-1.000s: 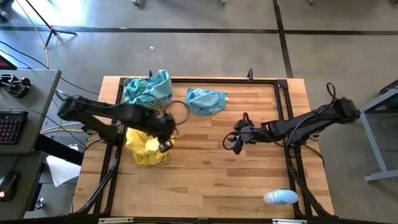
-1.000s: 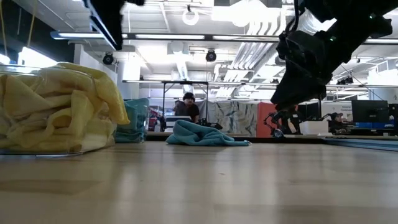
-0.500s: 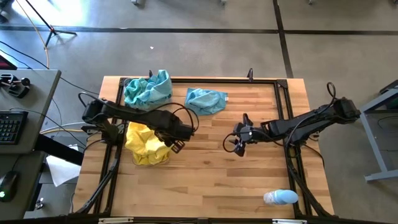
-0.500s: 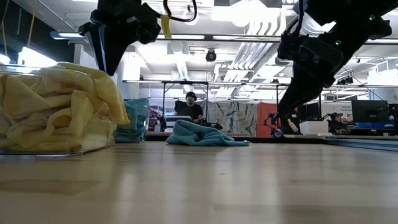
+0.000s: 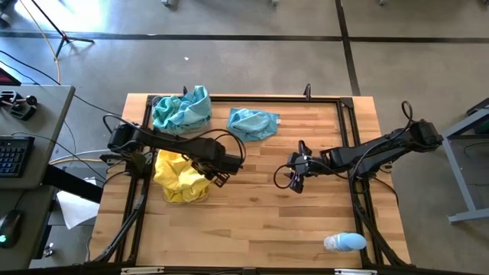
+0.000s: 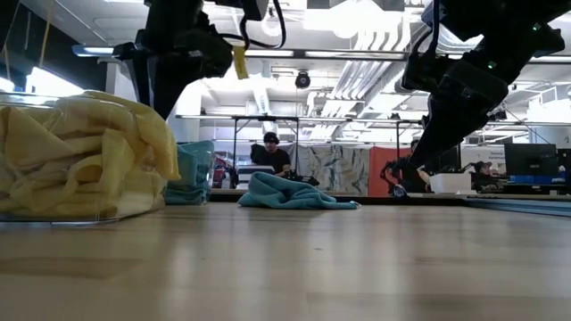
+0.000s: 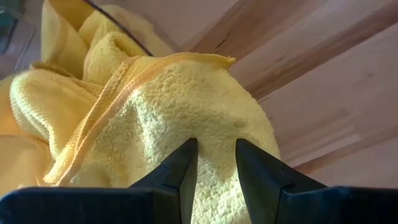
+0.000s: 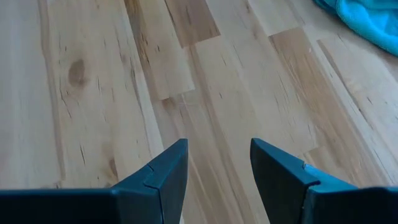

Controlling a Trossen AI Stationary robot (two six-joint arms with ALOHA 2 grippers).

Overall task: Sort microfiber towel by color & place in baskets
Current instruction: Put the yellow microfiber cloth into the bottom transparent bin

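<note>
High view: the left end effector (image 5: 221,174) hangs beside the heaped fuzzy yellow towels (image 5: 179,178) in their clear bin, prongs narrowly parted, gripping nothing. The right end effector (image 5: 294,180), spread and bare, hovers over the wooden surface (image 5: 252,214); one teal towel (image 5: 254,122) lies loose.

Fuzzy, looped yellow microfiber towel (image 7: 186,112) with stitched hem; smooth, faintly glossy planked wooden table (image 8: 112,81); clear glossy plastic basket (image 6: 80,209); matt dark fingers (image 8: 283,177).
</note>
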